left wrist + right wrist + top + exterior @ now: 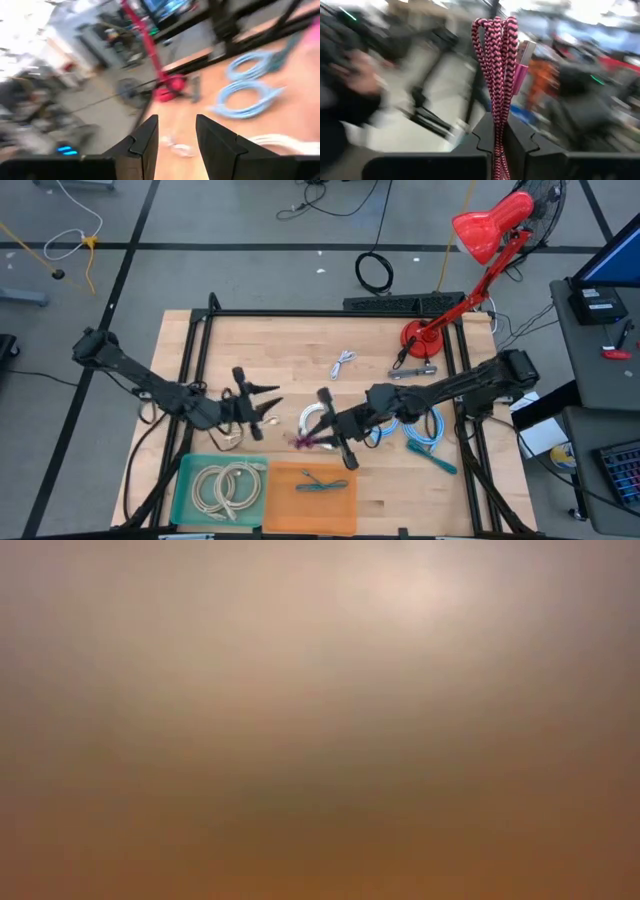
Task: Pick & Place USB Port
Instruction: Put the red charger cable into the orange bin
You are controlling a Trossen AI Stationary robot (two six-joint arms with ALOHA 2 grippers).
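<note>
Right tool grips a pink-and-black braided USB cable above the bench's middle.

High view: the right tool (338, 435) holds the pink-and-black braided USB cable (305, 442) over the wooden bench (290, 345), beside one white coiled cable (313, 418). The left tool (262, 408) hovers nearby, fingers spread. Two bins sit at the near edge: a green plastic bin (183, 490) with two pale coils, an orange plastic bin (345, 515) with one teal cable.
Low view: nothing can be made out.
Left wrist view: two light-blue coils (247, 82).
Right wrist view: the bundled cable's (496, 75) long axis runs straight out between the fingers, metal plug beside the loops.
</note>
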